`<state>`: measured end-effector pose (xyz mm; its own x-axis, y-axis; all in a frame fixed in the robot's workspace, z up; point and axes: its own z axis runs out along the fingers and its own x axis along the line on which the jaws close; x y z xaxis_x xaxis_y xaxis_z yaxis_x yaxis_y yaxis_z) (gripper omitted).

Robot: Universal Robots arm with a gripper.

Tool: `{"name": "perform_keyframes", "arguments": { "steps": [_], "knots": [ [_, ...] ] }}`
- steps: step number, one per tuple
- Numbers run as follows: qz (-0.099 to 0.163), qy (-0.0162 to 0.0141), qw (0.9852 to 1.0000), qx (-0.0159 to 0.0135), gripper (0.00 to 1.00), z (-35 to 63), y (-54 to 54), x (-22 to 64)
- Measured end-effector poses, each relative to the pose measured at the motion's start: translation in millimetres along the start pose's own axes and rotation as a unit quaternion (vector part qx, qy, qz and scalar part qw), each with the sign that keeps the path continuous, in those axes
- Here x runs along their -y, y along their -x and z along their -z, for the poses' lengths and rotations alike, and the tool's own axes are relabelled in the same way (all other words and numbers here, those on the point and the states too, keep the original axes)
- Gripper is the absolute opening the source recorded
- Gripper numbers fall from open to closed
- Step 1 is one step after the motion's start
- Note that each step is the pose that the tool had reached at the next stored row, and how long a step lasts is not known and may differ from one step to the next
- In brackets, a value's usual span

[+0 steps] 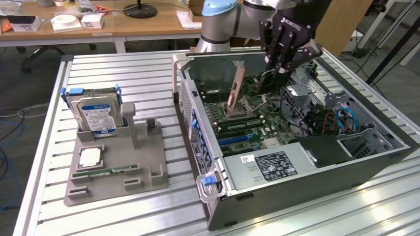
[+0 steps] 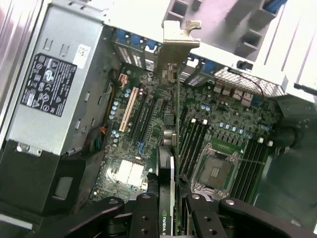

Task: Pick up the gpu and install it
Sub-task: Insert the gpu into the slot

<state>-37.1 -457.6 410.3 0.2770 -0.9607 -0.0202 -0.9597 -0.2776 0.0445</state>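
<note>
The gpu point(image 1: 237, 83) is a thin dark card with a silvery bracket at one end. It hangs on edge inside the open computer case point(image 1: 367, 162), above the motherboard point(image 1: 253, 125). My gripper point(image 1: 276, 73) is shut on the end away from the bracket. In the wrist view the gpu point(image 2: 174, 124) runs edge-on from my gripper point(image 2: 171, 210) out to its bracket near the case's rear wall. It lines up over the motherboard point(image 2: 223, 124), between the black expansion slots point(image 2: 146, 116) and the memory slots point(image 2: 190, 144). I cannot tell whether its lower edge touches a slot.
A grey fixture point(image 1: 118, 172) at the exterior view's left holds a hard drive point(image 1: 98, 115), a square chip point(image 1: 90, 157) and a memory stick point(image 1: 105, 172). In the case are a power supply point(image 1: 269, 164), a CPU socket point(image 2: 215, 171) and cables point(image 1: 341, 120). Desks stand behind the slatted table point(image 1: 131, 73).
</note>
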Motion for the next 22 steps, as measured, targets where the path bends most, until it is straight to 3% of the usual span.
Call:
{"name": "perform_keyframes", "arguments": {
  "steps": [6, 12, 18, 22],
  "knots": [
    [-0.051, -0.001, 0.9987, 0.0023, 0.26, -0.3, 0.0, 0.1],
    [-0.06, -0.0012, 0.9982, 0.0026, 0.26, -0.3, 0.2, 0.1],
    [-0.104, -0.0021, 0.9946, 0.0046, 0.26, -1.8, 0.2, 0.2],
    [-0.109, -0.0052, 0.994, 0.0043, 0.26, -4.6, 0.3, 0.5]
  ]
}}
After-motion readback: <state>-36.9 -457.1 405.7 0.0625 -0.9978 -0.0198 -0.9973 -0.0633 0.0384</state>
